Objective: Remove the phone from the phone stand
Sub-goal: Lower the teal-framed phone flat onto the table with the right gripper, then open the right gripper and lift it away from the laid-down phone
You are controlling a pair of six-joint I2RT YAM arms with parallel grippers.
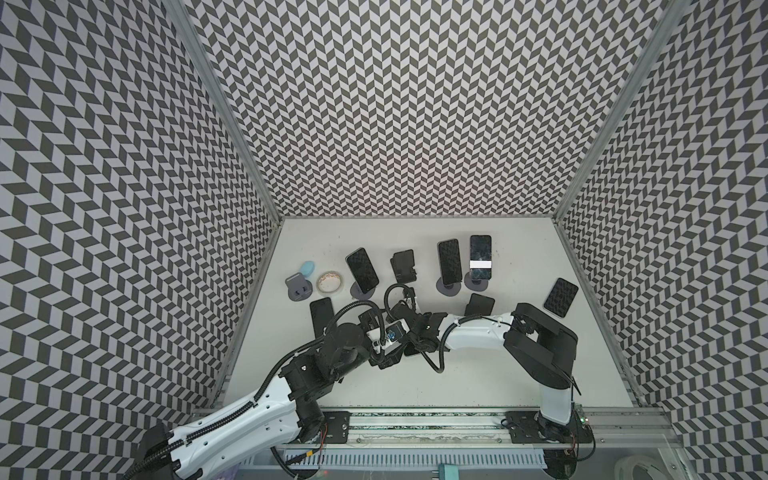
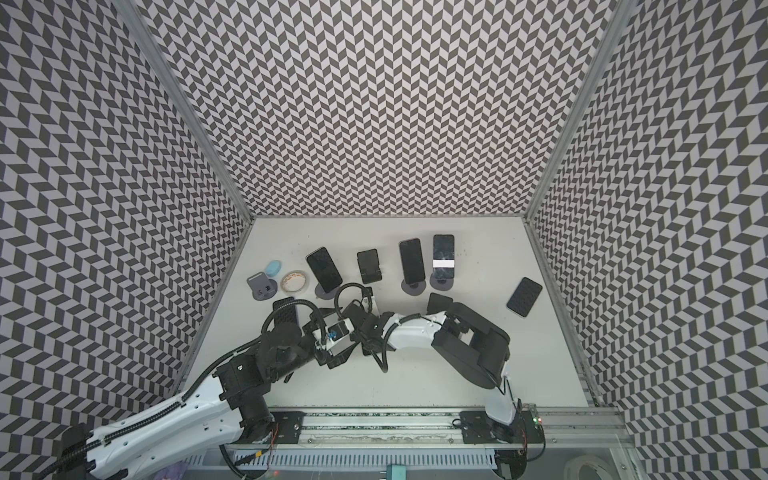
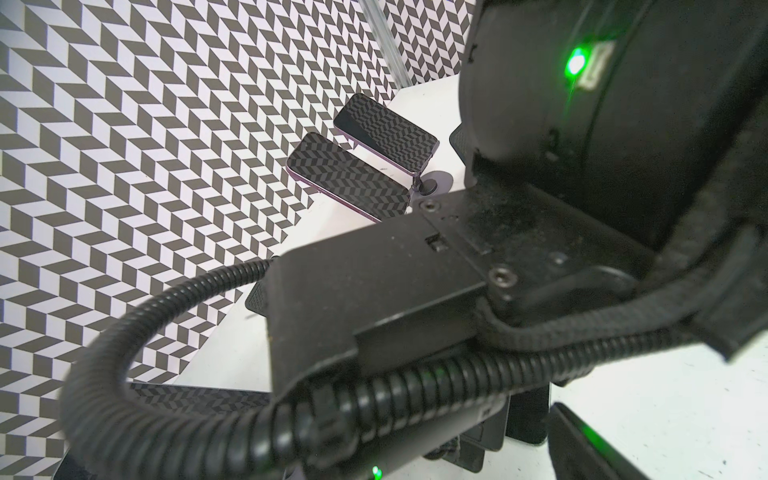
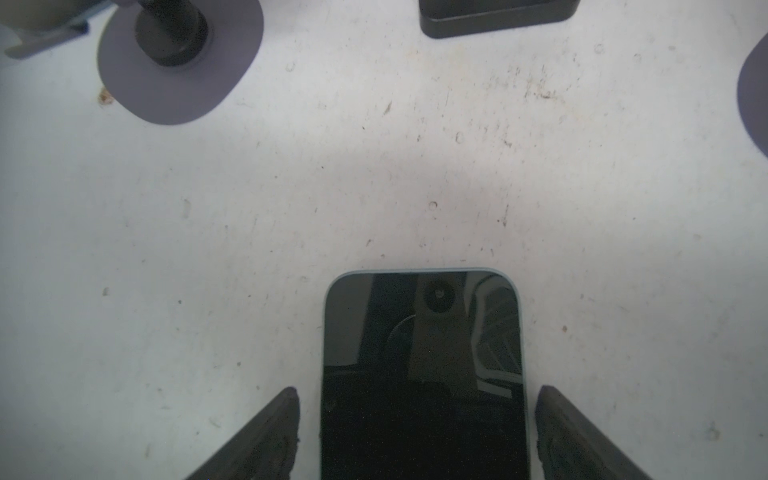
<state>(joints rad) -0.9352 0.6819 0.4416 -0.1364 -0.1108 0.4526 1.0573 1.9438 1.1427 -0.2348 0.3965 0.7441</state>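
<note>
Between the jaws lies a phone (image 4: 422, 374), narrow gaps either side; bare counter (image 4: 374, 187) ahead, then a stand base (image 4: 187, 95).

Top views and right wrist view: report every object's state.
Glossy black pale-rimmed phone: flat on table, ungripped.
Right end effector: open, straddling that phone.
Left black phone, round grey stand: propped.
Middle black phone: likewise propped.
White-banded black phone: likewise propped.
Black folding stand: empty.
</note>
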